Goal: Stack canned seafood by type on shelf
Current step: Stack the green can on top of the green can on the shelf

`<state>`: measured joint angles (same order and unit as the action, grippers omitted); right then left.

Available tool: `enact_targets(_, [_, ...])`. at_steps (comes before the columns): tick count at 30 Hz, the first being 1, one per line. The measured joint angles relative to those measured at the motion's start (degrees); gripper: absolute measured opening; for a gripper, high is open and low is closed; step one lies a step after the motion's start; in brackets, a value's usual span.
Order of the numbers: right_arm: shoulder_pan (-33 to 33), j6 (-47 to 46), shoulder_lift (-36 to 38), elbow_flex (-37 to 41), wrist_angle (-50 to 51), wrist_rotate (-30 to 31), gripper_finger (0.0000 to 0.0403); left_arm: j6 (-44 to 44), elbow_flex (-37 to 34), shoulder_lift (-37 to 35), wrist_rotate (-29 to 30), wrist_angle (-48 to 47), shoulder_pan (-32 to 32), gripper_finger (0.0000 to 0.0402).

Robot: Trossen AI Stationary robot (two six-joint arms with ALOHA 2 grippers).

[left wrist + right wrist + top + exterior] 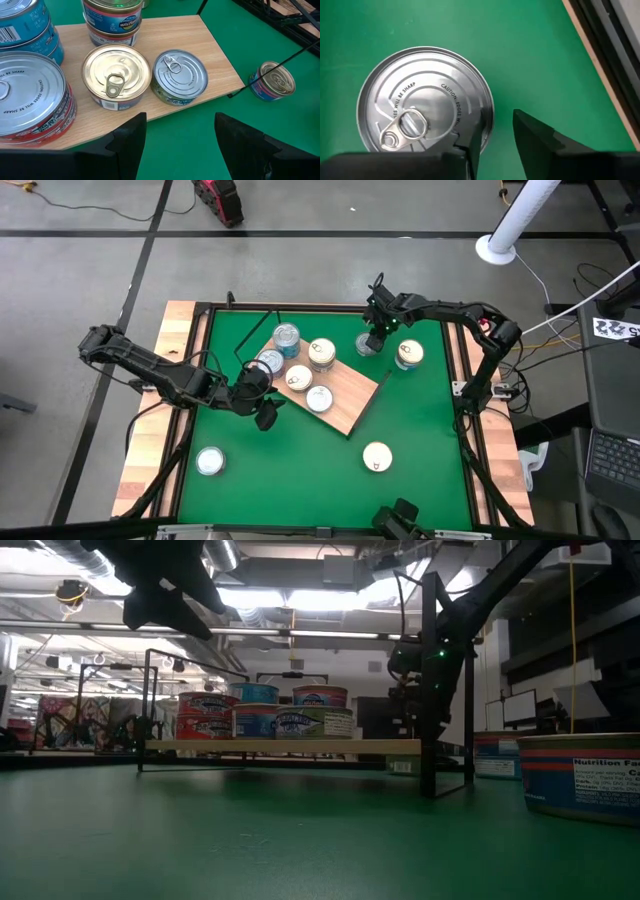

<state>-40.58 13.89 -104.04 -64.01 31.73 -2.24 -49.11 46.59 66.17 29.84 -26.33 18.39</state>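
Note:
The shelf [345,405] is a wood-grain board on dark legs, standing aslant on the green mat. Several tins of canned seafood rest on it, some stacked [111,20], beside a gold-lidded one [116,75] and a silver-lidded one [179,77]. My right gripper [374,332] points down over a silver-lidded tin [425,100] on the mat past the shelf's far right edge. One finger [470,150] stands over the lid and the other [540,137] outside the rim. My left gripper [180,145] hangs open above the shelf's near left edge, with nothing between its fingers. My right gripper comes from above at the silver-lidded tin, with the tin's rim [490,117] between its two fingers. Green mat shows between the rim and the outer finger. Whether the inner finger touches the lid, I cannot tell. The tin rests upright on the mat.
Loose tins sit on the mat: one at the far right [410,354], one near the right [377,456], one near the left [209,461]. Pale wooden rails [150,450] border the mat. Dark frame posts [430,680] stand by the shelf.

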Motion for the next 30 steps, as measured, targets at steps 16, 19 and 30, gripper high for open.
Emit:
enact_targets(16, [0.02,-1.79,-0.06,-0.02,4.87,-9.94,0.0104,0.23,-0.02,0.0,-0.02,0.0,0.0,0.0227])
enact_targets(19, [0.02,-1.79,-0.06,-0.02,4.87,-9.92,0.0104,0.25,-0.02,0.0,-0.01,0.0,0.02,0.0227])
enact_targets(30, [0.05,-1.86,-0.06,-0.04,5.19,-9.83,0.0086,0.25,-0.02,0.0,-0.02,0.0,0.02,0.0227])
